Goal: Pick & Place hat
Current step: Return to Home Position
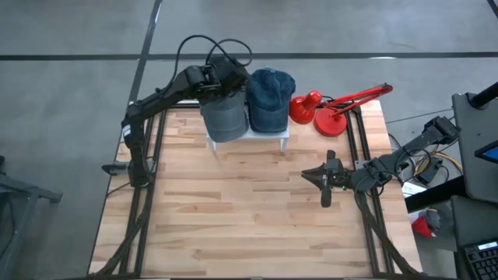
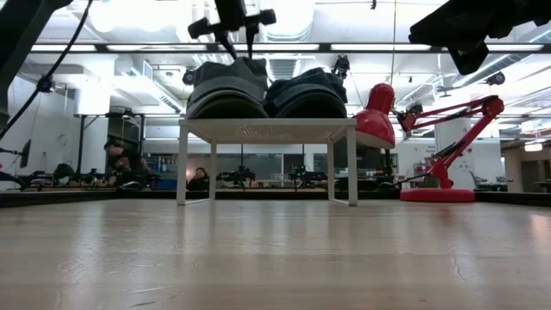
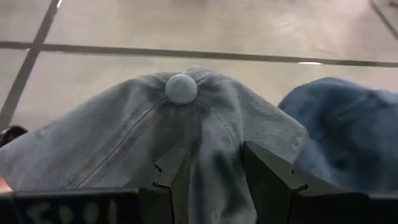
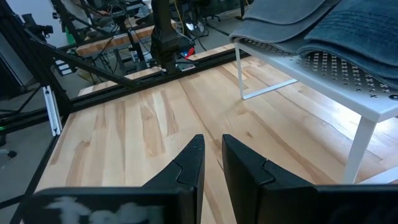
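**Soft caps sit on the far shelf; neither gripper holds anything**

Nearest is the wooden table [image 1: 257,225]. Over its right side hangs the right gripper [image 4: 212,140], its jaws drawn almost together with only a slit between them and nothing in their hold.

Farther off, at the far middle of the table, stands the white shelf [image 2: 267,131]. Its left half carries the gray cap stack [image 1: 224,117], with layered brims showing. Its right half carries a blue cap [image 1: 271,97], which touches the stack.

The left gripper [image 3: 211,155] hovers right at the stack's crown, below the top button [image 3: 181,88]. Its jaws are parted and seem to clasp nothing; whether the fingers brush the cloth cannot be told.

The caps look light, soft and limp. A pinch at the crown would likely make one sag, so the stiffer brim seems the surer hold.

A red desk lamp [image 1: 334,120] stands just right of the shelf.
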Controlling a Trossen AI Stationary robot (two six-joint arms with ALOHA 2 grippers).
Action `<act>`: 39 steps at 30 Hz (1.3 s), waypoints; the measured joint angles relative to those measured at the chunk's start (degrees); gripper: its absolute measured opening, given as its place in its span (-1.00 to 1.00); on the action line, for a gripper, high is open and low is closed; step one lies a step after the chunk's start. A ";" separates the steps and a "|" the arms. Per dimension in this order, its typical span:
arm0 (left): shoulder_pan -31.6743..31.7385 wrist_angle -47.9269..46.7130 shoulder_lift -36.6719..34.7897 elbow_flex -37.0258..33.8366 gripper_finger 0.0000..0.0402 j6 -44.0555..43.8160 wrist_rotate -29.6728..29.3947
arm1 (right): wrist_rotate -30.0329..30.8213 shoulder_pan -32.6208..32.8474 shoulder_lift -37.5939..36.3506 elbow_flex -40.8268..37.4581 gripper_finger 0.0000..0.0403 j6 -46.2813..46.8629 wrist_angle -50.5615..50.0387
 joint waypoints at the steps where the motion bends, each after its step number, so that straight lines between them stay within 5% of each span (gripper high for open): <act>1: 0.11 0.01 0.00 -0.74 -0.30 -0.32 -0.01 | 0.00 0.02 0.00 0.00 -0.74 0.00 -0.01; 15: 0.70 2.00 -0.07 -6.77 -0.30 -1.35 0.91 | 0.00 0.00 0.00 0.00 -0.74 0.00 -0.03; 39: -4.09 -2.69 -2.33 7.95 -0.30 16.10 1.06 | 0.00 0.02 -0.02 0.00 -0.74 0.00 -0.04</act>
